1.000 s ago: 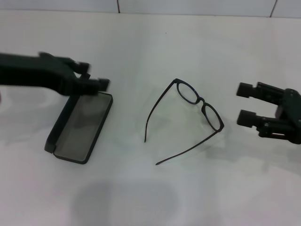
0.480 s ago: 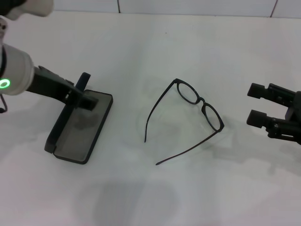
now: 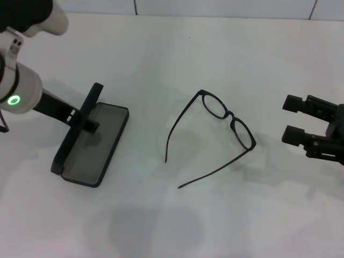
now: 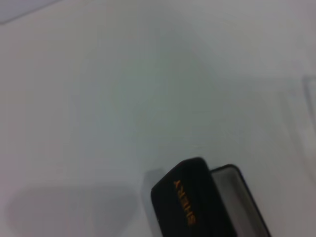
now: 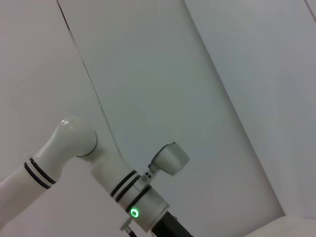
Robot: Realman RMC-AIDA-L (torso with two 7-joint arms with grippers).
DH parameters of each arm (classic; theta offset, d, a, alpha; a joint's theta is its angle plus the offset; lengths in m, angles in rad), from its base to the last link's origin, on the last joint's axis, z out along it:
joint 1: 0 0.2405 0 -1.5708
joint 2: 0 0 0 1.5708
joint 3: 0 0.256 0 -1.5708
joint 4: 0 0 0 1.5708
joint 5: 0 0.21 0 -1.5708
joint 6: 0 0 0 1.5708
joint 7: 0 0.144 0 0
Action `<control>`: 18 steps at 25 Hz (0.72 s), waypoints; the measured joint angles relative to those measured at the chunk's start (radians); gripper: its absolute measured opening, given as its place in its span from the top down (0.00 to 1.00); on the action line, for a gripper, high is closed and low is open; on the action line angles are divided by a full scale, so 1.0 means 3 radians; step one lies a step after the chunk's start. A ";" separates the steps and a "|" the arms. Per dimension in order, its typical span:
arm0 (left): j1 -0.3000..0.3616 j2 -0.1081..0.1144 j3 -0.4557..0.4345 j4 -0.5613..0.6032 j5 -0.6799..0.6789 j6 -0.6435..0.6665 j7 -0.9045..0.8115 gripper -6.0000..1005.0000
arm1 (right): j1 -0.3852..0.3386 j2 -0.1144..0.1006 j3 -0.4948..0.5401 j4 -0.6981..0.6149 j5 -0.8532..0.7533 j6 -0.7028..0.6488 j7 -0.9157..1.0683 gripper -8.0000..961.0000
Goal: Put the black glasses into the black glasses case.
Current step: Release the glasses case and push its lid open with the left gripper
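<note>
The black glasses [image 3: 230,119] lie unfolded at the table's middle, lenses toward the right and both temple arms reaching toward the near left. To their left is the black glasses case [image 3: 95,144], open, with its grey lining showing and its lid [image 3: 80,126] standing along the left side. The orange lettering on the lid [image 4: 190,205] shows in the left wrist view. My left gripper [image 3: 86,121] is at the lid, near the case's far end. My right gripper [image 3: 293,118] hovers open to the right of the glasses, with nothing between its fingers.
The white table [image 3: 177,54] stretches all around, and a tiled wall edge [image 3: 134,6] runs along the back. My left arm [image 5: 133,197], with its green ring light, appears in the right wrist view.
My left arm has drawn back to the left and toward me, from over the case's far end down to the lid. The right gripper shifted slightly right, then held still.
</note>
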 joint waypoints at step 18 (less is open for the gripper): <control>-0.0089 -0.0005 0.0144 -0.0221 0.0146 -0.0152 -0.0162 0.61 | 0.0009 0.0000 0.0000 0.0093 0.0013 0.0026 0.0000 0.13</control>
